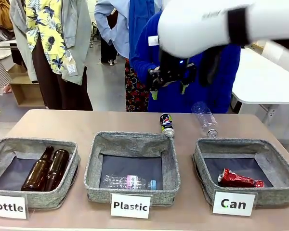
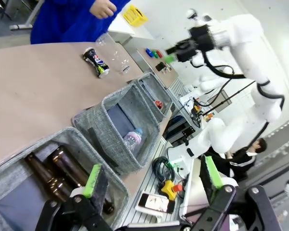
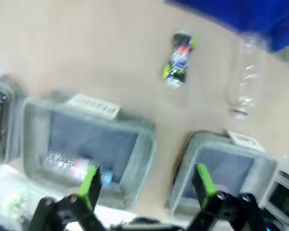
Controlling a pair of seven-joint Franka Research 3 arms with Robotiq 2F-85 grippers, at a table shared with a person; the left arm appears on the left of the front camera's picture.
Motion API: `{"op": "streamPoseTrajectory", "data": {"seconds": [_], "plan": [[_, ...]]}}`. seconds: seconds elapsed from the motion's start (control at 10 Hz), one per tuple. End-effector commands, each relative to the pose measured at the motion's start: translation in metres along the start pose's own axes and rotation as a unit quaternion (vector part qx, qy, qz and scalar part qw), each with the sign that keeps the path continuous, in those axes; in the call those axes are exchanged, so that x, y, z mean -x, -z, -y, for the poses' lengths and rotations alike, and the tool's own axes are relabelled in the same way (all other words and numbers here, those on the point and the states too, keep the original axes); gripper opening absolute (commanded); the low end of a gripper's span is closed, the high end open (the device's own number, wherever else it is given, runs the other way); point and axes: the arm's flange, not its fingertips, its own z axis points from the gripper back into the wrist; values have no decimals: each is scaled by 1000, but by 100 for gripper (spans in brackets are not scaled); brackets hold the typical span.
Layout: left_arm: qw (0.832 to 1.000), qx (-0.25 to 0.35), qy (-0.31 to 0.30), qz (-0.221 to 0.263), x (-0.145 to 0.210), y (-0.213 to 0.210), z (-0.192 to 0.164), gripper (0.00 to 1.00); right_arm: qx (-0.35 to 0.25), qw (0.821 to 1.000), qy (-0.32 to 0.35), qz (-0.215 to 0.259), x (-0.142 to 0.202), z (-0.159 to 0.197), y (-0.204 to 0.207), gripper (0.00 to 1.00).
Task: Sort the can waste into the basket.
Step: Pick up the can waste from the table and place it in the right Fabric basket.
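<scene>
Tan matte tabletop [image 1: 62,125]; a white table [image 1: 265,79] stands in the room behind. The right gripper [image 1: 169,92] hangs high, fingers apart, empty. Below it the dark can [image 1: 166,124] lies on its side: blue-black, red-white print, silver ends. The crushed shiny red can [image 1: 238,179] lies in the Can basket [image 1: 231,143], lower and nearer. The left gripper [image 2: 151,175] is spread, empty, well above the Bottle basket [image 2: 38,144].

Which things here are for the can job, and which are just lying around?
For the job: dark can on the table; crushed red can inside the Can basket.

Lying about: brown bottles; clear bottle on the table; plastic bottle in the Plastic basket; Bottle basket.
</scene>
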Motion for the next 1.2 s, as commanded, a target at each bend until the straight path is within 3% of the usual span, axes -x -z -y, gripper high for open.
{"op": "streamPoseTrajectory", "data": {"seconds": [0.0,0.2,0.3,0.4,0.6,0.7,1.0,1.1], "plan": [[1000,-1,-3,-2,0,-1,4,100,-26,999,-40,-8,122,47,-68,100],[1000,-1,-3,-2,0,-1,4,100,-21,1000,-11,-12,180,91,-96,100],[1000,-1,-3,-2,0,-1,4,100,-27,999,19,9,195,110,-97,100],[1000,-1,-3,-2,0,-1,4,100,-40,999,16,31,205,131,-92,100],[1000,-1,-3,-2,0,-1,4,100,-48,992,110,28,198,163,-63,100],[1000,-1,-3,-2,0,-1,4,100,-45,997,54,15,221,144,-97,100],[1000,-1,-3,-2,0,-1,4,100,-39,996,73,17,219,157,-86,100],[1000,-1,-3,-2,0,-1,4,100,-76,997,23,23,201,160,-75,100]]}}
